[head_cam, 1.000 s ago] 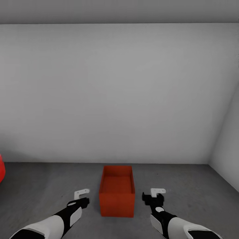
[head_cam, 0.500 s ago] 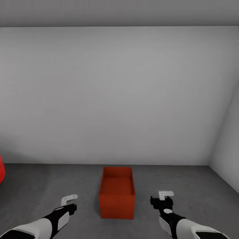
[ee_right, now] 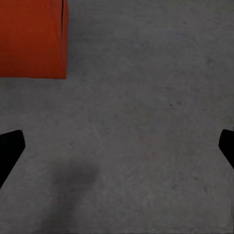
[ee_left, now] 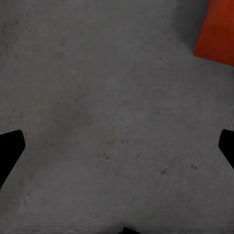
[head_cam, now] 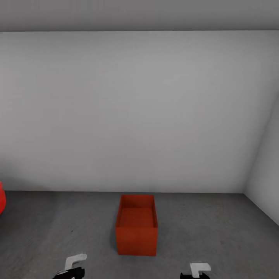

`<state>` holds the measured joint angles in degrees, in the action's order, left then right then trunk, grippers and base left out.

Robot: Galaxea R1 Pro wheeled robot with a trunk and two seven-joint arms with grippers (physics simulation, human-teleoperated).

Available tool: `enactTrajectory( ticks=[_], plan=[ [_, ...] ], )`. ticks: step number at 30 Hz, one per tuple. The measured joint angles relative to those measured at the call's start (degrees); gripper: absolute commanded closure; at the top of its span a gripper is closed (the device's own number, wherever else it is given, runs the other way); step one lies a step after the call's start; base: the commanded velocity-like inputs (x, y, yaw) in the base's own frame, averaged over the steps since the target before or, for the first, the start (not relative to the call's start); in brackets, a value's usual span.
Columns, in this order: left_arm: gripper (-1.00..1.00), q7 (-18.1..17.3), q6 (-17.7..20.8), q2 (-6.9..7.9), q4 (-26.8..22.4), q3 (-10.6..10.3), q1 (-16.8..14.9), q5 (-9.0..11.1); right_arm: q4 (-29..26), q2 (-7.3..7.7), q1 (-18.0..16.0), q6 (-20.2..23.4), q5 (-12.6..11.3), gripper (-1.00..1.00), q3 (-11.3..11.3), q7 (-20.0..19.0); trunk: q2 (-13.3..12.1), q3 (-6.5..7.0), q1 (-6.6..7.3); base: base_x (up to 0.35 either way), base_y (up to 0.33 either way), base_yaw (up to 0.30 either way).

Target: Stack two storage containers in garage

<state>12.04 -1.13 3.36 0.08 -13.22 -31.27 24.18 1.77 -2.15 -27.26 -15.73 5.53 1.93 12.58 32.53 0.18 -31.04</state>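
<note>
My left hand [head_cam: 73, 267] and my right hand [head_cam: 198, 270] sat lowest in the head view, each empty and spread wide: in both wrist views the dark fingertips [ee_left: 10, 146] stood far apart at the frame's edges with only bare concrete between them. The storage container [head_cam: 136, 224] stood on the floor [head_cam: 217, 232] ahead of me and between the two hands, touched by neither; it lay forward and inward from each. Its long axis ran away from me toward the back wall [head_cam: 139, 112], so its long flat sides faced my hands and one short end faced me. I judged the two arms about equally near it, the box being nearly centred between them. It was upright, open-topped and empty as far as I could see, and one corner of it showed in each wrist view [ee_right: 31, 39]. Nothing stood between my hands and the box. Beyond it the floor ran clear to the pale grey wall; well off to the box's left a sliver of the red car [head_cam: 2, 201] showed. I took this to be the garage, with one box set down and the second still to fetch.
</note>
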Motion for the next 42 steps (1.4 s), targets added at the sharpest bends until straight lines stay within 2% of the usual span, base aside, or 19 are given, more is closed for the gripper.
enactTrajectory(
  ticks=[8, 13, 17, 30, 34, 35, 37, 42],
  plan=[
    [-1.00, -0.10, 0.01, -1.04, -0.02, 0.05, 6.12, -0.04, 0.04, -0.09, 5.69, 8.69, 0.00, -1.00, 0.02, -0.30, 0.00, -0.01, 0.00, 0.000, 0.000, 0.000],
    [-1.00, -0.16, 0.01, -1.91, -0.01, 0.05, 8.29, -0.05, 0.02, 0.11, 8.81, 10.05, 0.04, -1.00, -0.02, -1.91, 0.00, 0.00, 0.00, 0.000, 0.000, 0.000],
    [-1.00, -0.13, -0.05, -2.72, -0.02, 0.06, 10.93, -0.03, -0.01, 0.09, 12.33, 10.22, 0.06, -1.00, -0.03, -4.75, 0.00, 0.00, 0.00, 0.000, 0.000, 0.000],
    [-1.00, -0.11, 0.15, -2.95, 0.00, 0.11, 15.64, 0.00, 0.05, 0.10, 14.60, 8.42, -0.19, -1.00, 0.00, -9.57, 0.00, 0.00, 0.00, 0.000, 0.000, 0.000],
    [-1.00, -0.11, -0.02, -2.84, 0.00, 0.09, 16.16, 0.01, 0.06, 0.07, 14.91, 8.35, -0.20, -1.00, -0.03, -9.80, 0.00, 0.00, 0.00, 0.000, 0.000, 0.000],
    [-1.00, 0.26, -1.02, -2.73, -0.02, 0.11, 17.80, -0.04, 0.04, -0.10, 15.01, 8.68, -0.37, -1.00, 0.04, -9.80, 0.01, 0.00, 0.00, 0.000, 0.000, 0.000],
    [-1.00, 0.05, -1.24, -2.99, -0.01, 0.02, 18.65, -0.14, 0.06, -0.14, 15.37, 8.55, -0.40, -1.00, 0.05, -9.79, 0.01, 0.13, 0.00, 0.000, 0.000, 0.000],
    [-1.00, -0.09, -1.22, -3.01, 0.00, 0.02, 18.91, -0.17, 0.06, -0.12, 15.66, 8.39, -0.38, -1.00, 0.05, -9.79, 0.01, 0.57, 0.00, 0.000, 0.000, 0.000]
  ],
)
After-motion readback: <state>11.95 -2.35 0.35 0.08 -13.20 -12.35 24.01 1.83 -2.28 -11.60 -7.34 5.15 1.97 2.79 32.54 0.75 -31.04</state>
